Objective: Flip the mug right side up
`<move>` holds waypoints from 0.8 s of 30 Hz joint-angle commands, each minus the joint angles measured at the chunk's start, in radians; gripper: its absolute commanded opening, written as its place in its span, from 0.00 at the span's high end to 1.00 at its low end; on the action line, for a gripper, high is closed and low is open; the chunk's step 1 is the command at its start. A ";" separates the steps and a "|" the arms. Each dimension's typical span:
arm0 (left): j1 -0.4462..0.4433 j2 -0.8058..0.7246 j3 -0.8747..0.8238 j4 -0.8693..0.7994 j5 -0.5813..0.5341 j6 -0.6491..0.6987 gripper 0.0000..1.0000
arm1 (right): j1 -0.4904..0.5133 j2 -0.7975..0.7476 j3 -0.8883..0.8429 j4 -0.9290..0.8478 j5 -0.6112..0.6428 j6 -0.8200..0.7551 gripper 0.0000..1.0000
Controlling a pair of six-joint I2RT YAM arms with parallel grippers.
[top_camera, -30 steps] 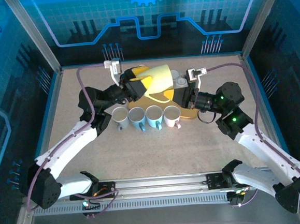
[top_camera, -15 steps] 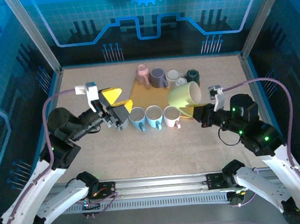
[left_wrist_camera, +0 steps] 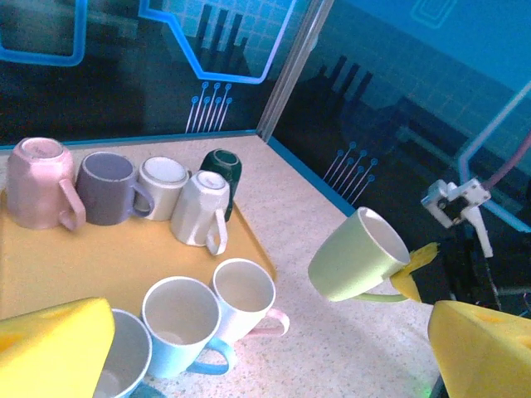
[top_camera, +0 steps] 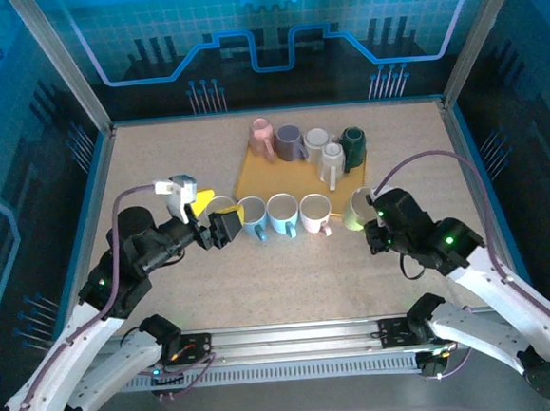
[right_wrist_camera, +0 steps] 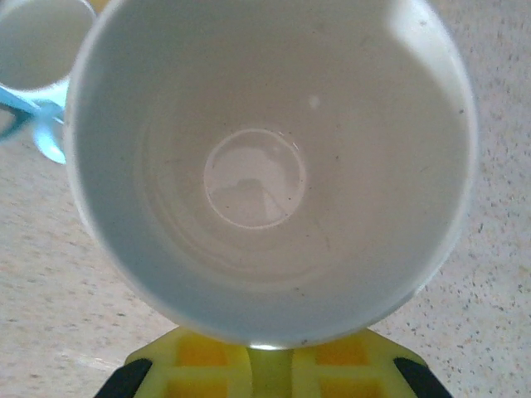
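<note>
We count one table [top_camera: 158, 167], two arms and one orange tray [top_camera: 254, 180] bearing five mugs [top_camera: 289, 144], with a row [top_camera: 282, 211] of four more in front. A tenth, the green mug [left_wrist_camera: 357, 264], hangs tilted right of the row, its handle pinched by the right gripper [right_wrist_camera: 267, 361]. The left gripper [left_wrist_camera: 270, 332] is spread wide over the row's left end.

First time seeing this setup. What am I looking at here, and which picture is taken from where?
Two robot arms are bolted at the near edge of a table. The overhead picture looks down from behind them; the other two come from wrist cameras. An orange tray holds five mugs; four more stand in a row nearer the arms. The right pincer is shut on a pale green mug, tilted, its white inside facing that wrist's camera. The left pincer is wide open and empty.
</note>
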State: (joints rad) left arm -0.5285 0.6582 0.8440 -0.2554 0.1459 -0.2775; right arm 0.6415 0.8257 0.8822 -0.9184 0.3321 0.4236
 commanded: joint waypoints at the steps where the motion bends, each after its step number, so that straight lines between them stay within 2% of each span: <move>1: -0.008 -0.016 -0.015 0.002 -0.026 0.041 0.02 | 0.007 0.010 -0.056 0.144 0.049 0.033 1.00; 8: -0.007 -0.042 -0.041 0.011 -0.040 0.044 0.02 | -0.005 0.124 -0.149 0.292 0.016 0.051 1.00; 24: -0.008 -0.034 -0.059 0.027 -0.033 0.032 0.01 | -0.012 0.291 -0.181 0.427 0.110 0.050 1.00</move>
State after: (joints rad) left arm -0.5304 0.6254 0.7887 -0.2565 0.1226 -0.2550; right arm 0.6395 1.1156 0.6987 -0.5816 0.3843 0.4629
